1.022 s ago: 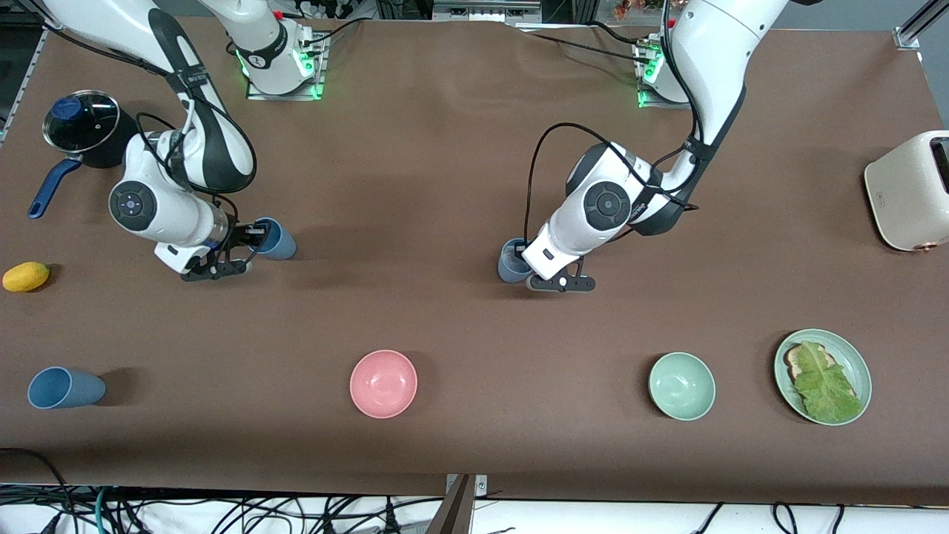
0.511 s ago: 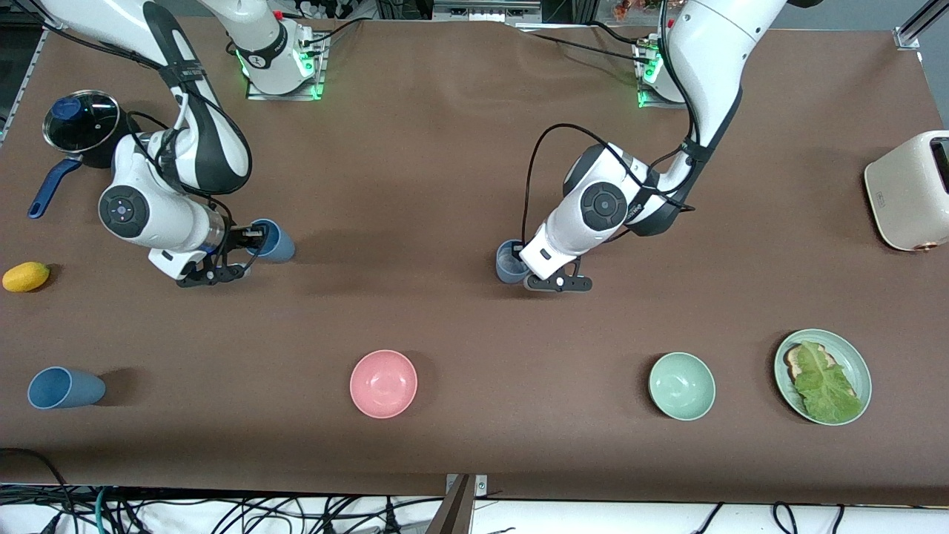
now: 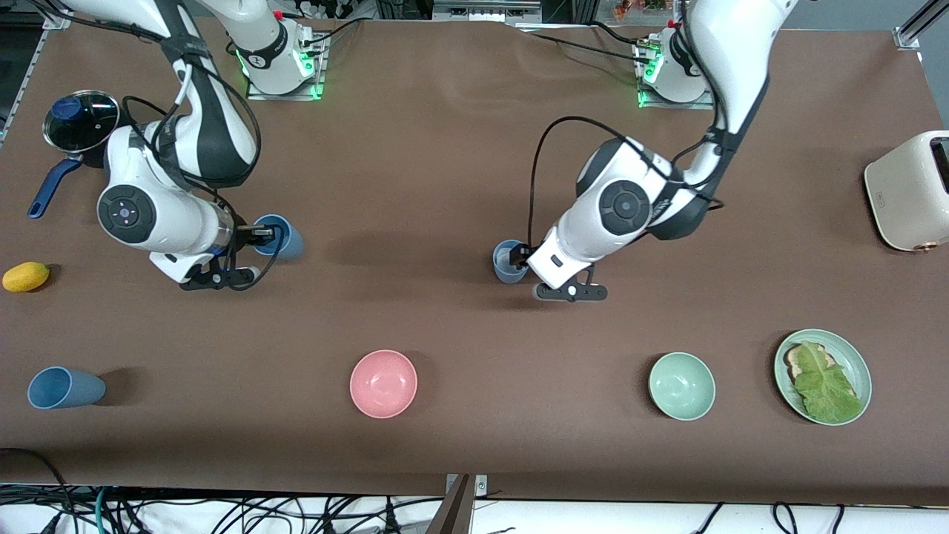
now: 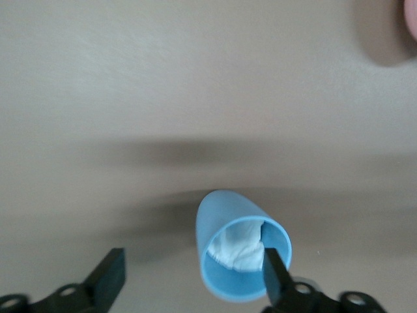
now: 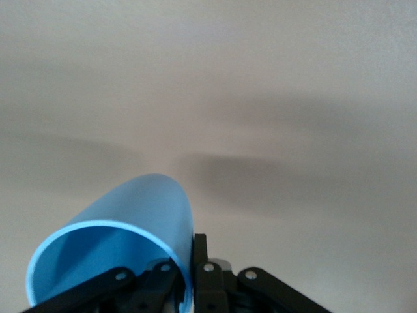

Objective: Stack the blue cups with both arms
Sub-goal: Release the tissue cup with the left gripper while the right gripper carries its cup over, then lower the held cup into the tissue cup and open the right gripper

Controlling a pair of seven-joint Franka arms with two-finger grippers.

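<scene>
The blue cup (image 3: 279, 236) pinched by its rim in my right gripper (image 3: 256, 239) feels light, stiff, slick-walled. My left gripper (image 3: 528, 261), fingers spread wide, is rising above the greyer cup (image 3: 508, 261) standing mid-table.

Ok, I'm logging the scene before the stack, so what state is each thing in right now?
left claw: open, above the greyer cup's rim.
greyer cup: upright on the table, not gripped.
right claw: shut on the blue cup's rim.
blue cup: gripped by its rim.
third cup: alone, unstacked.
pot lid: on the pot.
pink bowl: empty.
green bowl: empty.
plate: holds toast and lettuce.
</scene>
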